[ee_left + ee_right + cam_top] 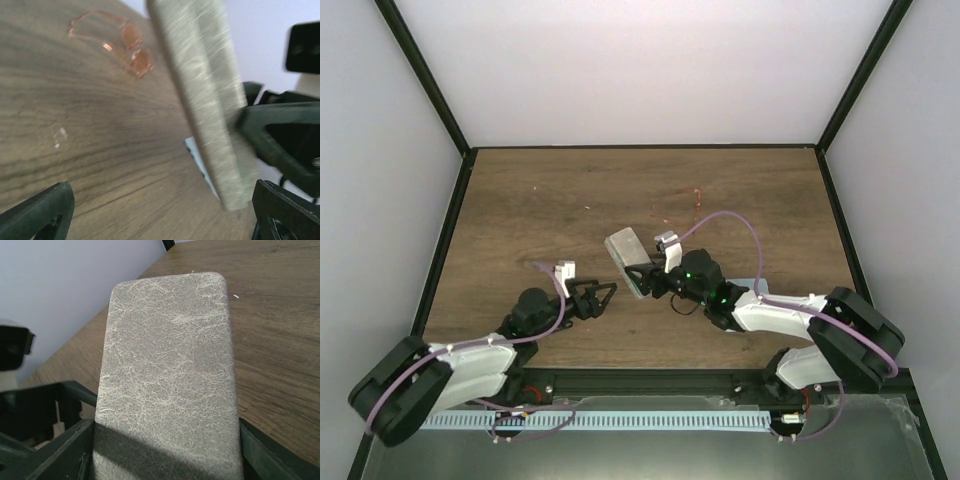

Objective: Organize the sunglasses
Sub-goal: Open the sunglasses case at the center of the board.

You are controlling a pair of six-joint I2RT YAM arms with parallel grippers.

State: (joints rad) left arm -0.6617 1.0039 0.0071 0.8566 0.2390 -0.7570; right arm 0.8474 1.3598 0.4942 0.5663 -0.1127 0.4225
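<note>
Top external view: the sunglasses (680, 205) lie on the table (540, 200) beyond the grey case (626, 247), long axis slanting near-left to far-right, lenses away from the case. That case, tilted up, is pinched in the right gripper (648, 282) and blocks them from the left gripper (604, 296), whose jaws are spread and empty

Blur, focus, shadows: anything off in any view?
Left wrist: case smeared by blur, sunglasses soft but readable. Right wrist: case texture sharp, a shadow across its near end. Top external: evenly lit and sharp, but the sunglasses are only a faint red line.
</note>
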